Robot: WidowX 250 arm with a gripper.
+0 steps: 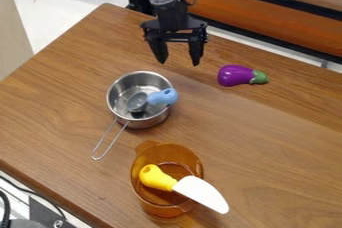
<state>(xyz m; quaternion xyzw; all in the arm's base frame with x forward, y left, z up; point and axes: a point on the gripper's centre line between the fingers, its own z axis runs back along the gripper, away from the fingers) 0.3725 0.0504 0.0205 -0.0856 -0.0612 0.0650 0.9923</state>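
The black end effector [179,63] is wide open and has nothing in it. It hangs above the far part of the brown counter [267,147], not far from the counter's far left corner. A purple toy eggplant [236,75] with a green top lies to its right, near the far edge. A shiny silver pot [141,81] sits a bit nearer to us, with a spoon [153,99] in it. The spoon's blue handle rests over the pot's right side. The pot's thin wire handle [98,158] points to the near left edge. Closer to us, a see-through orange pot [163,153] holds a toy knife [188,188]. The knife has a yellow grip, and its white blade pokes out past the rim.
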